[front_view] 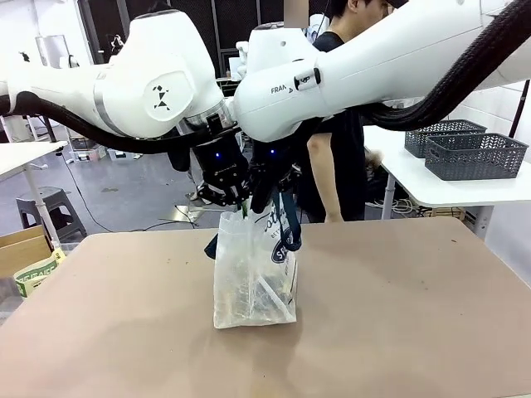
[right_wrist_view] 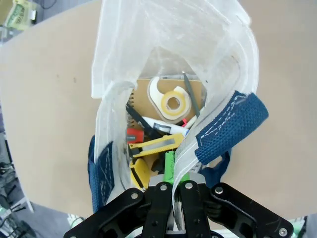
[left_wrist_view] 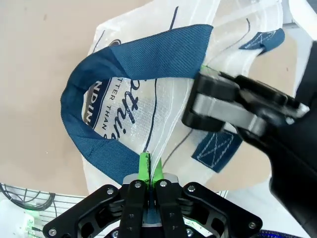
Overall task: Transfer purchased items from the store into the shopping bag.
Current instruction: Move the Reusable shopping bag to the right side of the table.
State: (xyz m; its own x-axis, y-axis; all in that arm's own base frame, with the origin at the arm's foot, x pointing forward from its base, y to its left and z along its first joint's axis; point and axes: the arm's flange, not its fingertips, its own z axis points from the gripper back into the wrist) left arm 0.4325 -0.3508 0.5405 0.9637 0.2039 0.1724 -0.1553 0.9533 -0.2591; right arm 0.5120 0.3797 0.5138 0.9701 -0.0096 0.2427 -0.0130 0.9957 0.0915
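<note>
You have the shopping bag (front_view: 253,286) standing upright on the brown table (front_view: 415,315), close to its middle, with both arms meeting just above it. Your left gripper (left_wrist_view: 151,168) is clenched on the bag's top edge: its green pads (left_wrist_view: 145,166) pinch the translucent plastic right beside the spot where one navy strap handle (left_wrist_view: 124,64) is stitched on, and that strap loops out loosely over the printed side. Your right gripper (right_wrist_view: 177,171) is likewise clamped on the opposite edge of the mouth, plastic squeezed between its pads next to the stitched end of the other strap (right_wrist_view: 230,126). Between the two grips the mouth is held apart, and the right wrist view looks straight down inside. There you see a roll of tape in a white dispenser (right_wrist_view: 171,101) lying on a brown spiral notebook (right_wrist_view: 143,94), a yellow box cutter (right_wrist_view: 153,145) nearer the gripper, a white pen (right_wrist_view: 168,129) and a small red item (right_wrist_view: 134,135) beside them. At the far side of the table a person (front_view: 332,166) in a dark top stands, and at the far right two dark grey mesh baskets (front_view: 477,153) sit on a white table.
</note>
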